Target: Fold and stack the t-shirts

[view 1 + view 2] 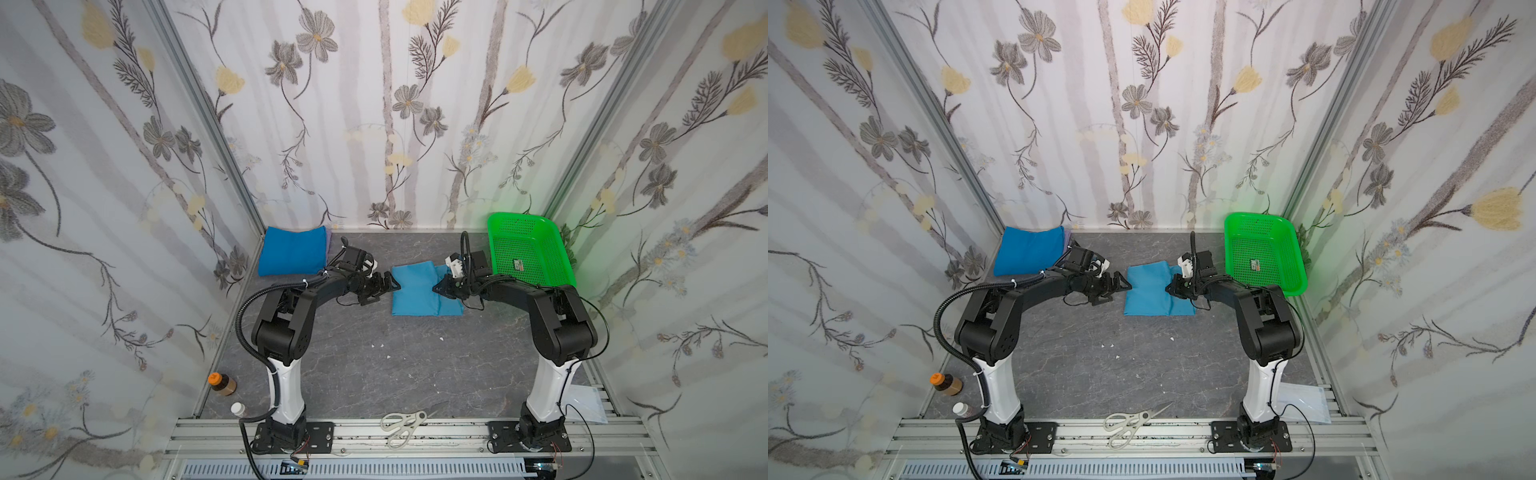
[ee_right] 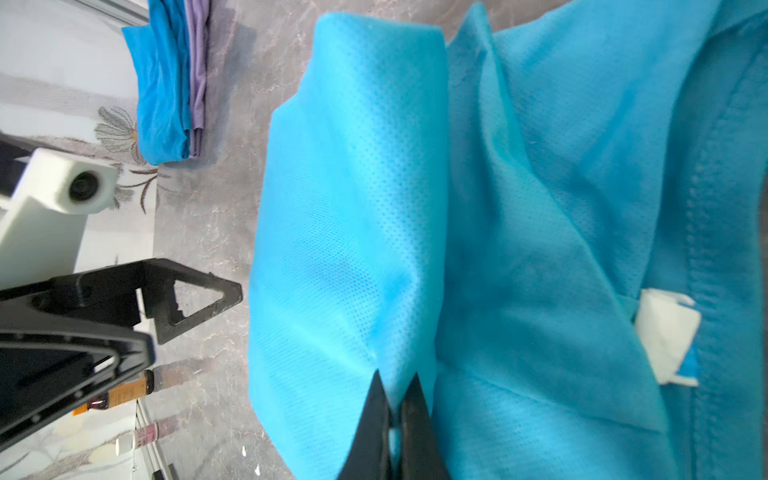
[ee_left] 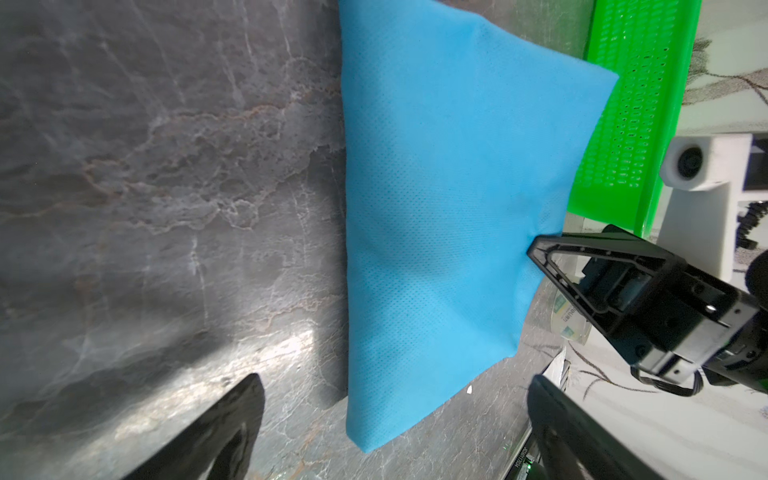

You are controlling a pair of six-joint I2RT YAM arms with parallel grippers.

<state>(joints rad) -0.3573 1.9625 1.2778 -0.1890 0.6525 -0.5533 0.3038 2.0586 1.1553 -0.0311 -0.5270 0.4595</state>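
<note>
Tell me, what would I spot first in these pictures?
The bright green basket glows at the back right. In the middle lies a half-folded light blue t-shirt, pinched by the right gripper, with the left gripper open beside it. Folded shirts sit stacked back left.

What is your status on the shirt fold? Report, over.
Left jaws open, at edge of light blue shirt. Right jaws shut on its folded flap. Folded stack sits back left. Green basket close by, off the shirt.
</note>
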